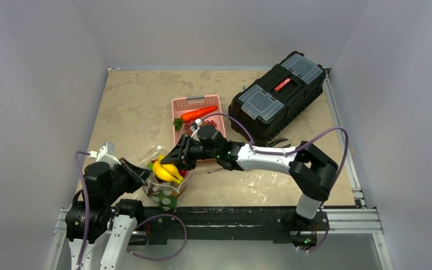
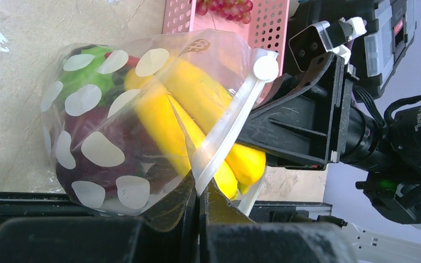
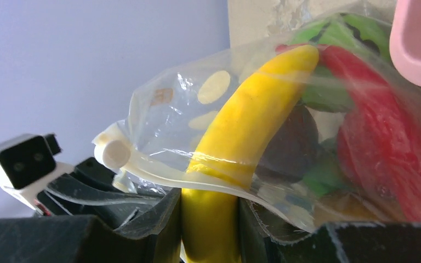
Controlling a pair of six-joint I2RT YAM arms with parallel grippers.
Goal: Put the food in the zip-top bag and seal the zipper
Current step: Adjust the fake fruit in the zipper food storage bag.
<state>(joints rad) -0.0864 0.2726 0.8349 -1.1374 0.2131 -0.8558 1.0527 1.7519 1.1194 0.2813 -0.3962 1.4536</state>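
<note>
The right gripper point(image 3: 208, 222) is clamped on the banana bunch point(image 3: 255, 104), one finger pressed against each side of the yellow end that sticks out of the bag's mouth. The rest of the bunch lies inside the zip-top bag point(image 2: 101, 131), beside a red piece point(image 3: 386, 148) and a green piece point(image 3: 320, 93) seen through the clear plastic.

The left gripper point(image 2: 199, 204) has its fingers together, pinching the edge of the bag's mouth where the zipper point(image 2: 227, 126) runs. The strip stretches from that pinch across the bananas to a white slider point(image 2: 266, 68) at its other end. The mouth stands open around the bunch.

In the top view the bag's green, white-spotted bottom sits close to the near edge of the table point(image 1: 129, 107), left of its middle, between the two grippers. Just beyond it, around the middle of the table, is the pink basket point(image 1: 180, 104), holding an orange carrot point(image 1: 198, 113) and dark-red grapes point(image 2: 225, 6). A black toolbox point(image 1: 278, 93) lies at an angle by the far right corner.
</note>
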